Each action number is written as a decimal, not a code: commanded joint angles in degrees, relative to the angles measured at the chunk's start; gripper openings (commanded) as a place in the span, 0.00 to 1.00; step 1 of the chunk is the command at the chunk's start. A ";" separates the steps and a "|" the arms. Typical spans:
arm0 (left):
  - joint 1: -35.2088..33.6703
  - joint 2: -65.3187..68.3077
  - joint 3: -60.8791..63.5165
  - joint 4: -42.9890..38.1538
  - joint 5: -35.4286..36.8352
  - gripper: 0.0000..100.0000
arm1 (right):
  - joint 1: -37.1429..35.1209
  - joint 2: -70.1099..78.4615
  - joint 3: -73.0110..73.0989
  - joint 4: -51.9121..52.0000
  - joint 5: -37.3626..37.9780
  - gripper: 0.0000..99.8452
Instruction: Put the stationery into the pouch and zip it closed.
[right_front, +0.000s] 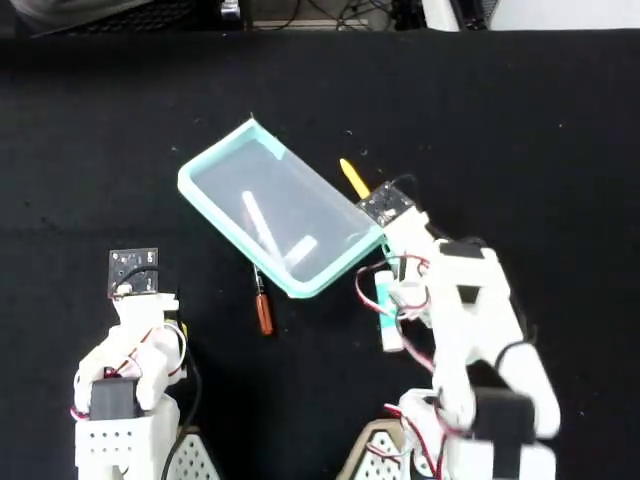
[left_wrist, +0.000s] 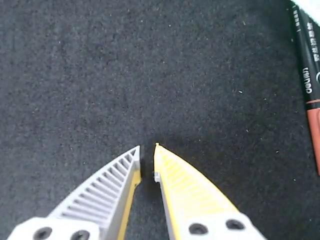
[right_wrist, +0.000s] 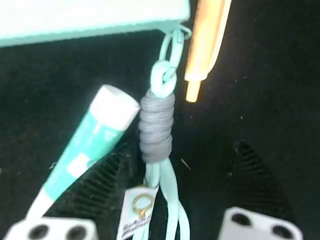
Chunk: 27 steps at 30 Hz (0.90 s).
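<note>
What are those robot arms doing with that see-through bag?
They are packing stationery into the pouch. The right gripper sits at the pouch's corner, its fingers open on either side of the zip pull cord. Two white streaks of glare are on the pouch. An orange pen, a brown pen and a teal-and-white tube lie outside on the black table. The left gripper is off to the side over bare table, fingers slightly open, holding nothing.

Translucent teal-edged pouch (right_front: 225, 180) lying diagonally, two pale streaks of glare on it; brown-orange pen (right_front: 263, 308), yellow pen (right_front: 354, 179) and teal-white tube (right_front: 387, 315) beside it.
</note>
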 joint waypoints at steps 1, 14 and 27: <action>0.57 0.26 0.84 -0.62 0.18 0.07 | 1.49 3.21 -4.35 -0.70 0.53 0.30; 0.57 0.26 0.84 -0.62 0.18 0.07 | 10.20 -8.04 -0.48 -0.26 0.53 0.01; 0.57 0.26 0.84 -0.62 0.18 0.07 | 3.96 -21.14 8.13 12.66 6.95 0.22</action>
